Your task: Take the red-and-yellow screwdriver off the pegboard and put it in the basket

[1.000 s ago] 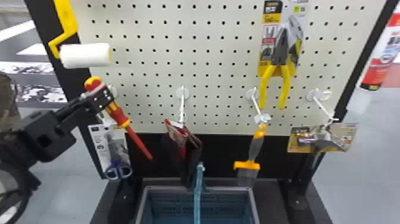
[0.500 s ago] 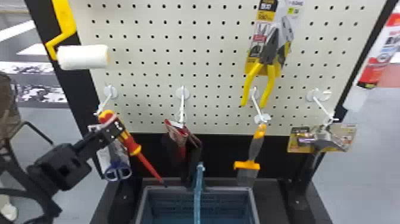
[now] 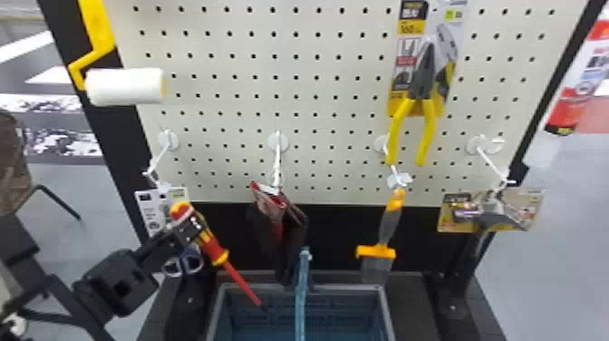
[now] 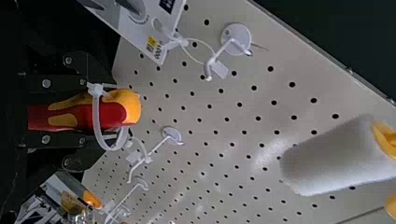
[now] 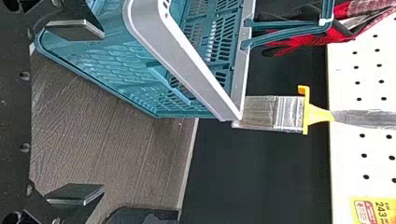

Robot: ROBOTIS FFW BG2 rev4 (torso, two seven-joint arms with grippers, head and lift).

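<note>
Within the left gripper [image 3: 191, 230]: one screwdriver [image 3: 212, 245]. Higher: four hooks [image 3: 277, 143], one roller [image 3: 124, 86]. Rightward: one paintbrush [image 3: 389, 224], one basket [image 3: 388, 313].

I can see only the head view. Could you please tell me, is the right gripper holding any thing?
Observer: No. In the right wrist view, the right gripper is open, with nothing held between its fingers.

Operator: Thank you. Is there some tie or tag on the handle of the screwdriver?

Observer: Yes. The left wrist view shows a white tie looping across the screwdriver's red-and-yellow handle, near its rounded end.
</note>
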